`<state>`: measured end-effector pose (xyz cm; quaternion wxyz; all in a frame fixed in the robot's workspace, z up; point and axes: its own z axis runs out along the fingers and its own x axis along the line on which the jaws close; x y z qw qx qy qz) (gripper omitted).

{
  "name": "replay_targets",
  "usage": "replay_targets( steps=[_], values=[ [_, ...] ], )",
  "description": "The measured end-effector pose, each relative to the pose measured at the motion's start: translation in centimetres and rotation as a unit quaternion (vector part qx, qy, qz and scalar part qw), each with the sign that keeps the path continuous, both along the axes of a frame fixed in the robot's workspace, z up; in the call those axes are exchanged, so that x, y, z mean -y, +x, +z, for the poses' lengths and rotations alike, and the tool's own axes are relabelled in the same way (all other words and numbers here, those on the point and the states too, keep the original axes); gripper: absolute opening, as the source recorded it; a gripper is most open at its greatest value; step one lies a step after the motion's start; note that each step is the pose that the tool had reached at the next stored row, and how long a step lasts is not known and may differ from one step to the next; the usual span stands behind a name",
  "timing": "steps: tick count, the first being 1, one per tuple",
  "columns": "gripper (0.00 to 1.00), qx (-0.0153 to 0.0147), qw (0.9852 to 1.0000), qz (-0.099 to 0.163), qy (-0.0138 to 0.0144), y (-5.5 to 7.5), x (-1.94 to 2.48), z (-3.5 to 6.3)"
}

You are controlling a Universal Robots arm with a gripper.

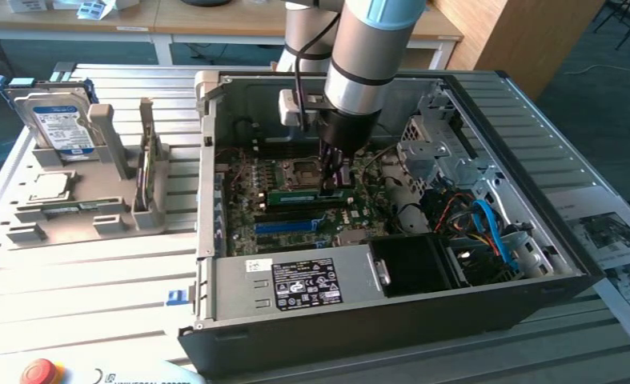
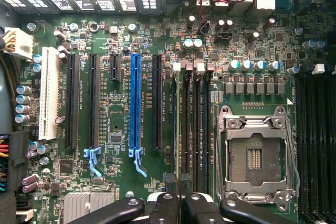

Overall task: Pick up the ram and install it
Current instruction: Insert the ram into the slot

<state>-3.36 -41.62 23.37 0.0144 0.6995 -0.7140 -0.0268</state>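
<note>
The ram [image 1: 293,194] is a long green stick lying level among the memory slots just in front of the CPU socket [image 1: 302,170], inside the open computer case [image 1: 400,320]. My gripper [image 1: 336,184] reaches straight down into the case and is shut on the ram near its end on the exterior view's right. Whether the stick is seated in a slot I cannot tell. In the wrist view the two black fingertips [image 2: 170,184] stand close together over the dark memory slots [image 2: 195,129], beside the empty CPU socket [image 2: 255,156]. The blue slot [image 2: 136,103] lies further off.
A power supply [image 1: 293,280] fills the case's near side. Blue and orange cables [image 1: 491,228] and a metal drive cage [image 1: 443,144] crowd the exterior view's right. A grey holder [image 1: 80,208] outside the case carries a hard drive [image 1: 58,120] and a CPU [image 1: 50,186].
</note>
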Motion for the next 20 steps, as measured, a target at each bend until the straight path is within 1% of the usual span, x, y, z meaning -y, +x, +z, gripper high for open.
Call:
replay_targets(
  steps=[4,5,20],
  values=[
    [0.12,0.0064,1.0000,0.000,0.0000,-0.04,0.00,0.00],
    [0.12,0.0072,1.0000,0.000,0.0001,-0.04,0.00,0.00],
    [0.12,0.0076,1.0000,-0.003,0.0000,-0.16,0.00,0.00]
  ],
)
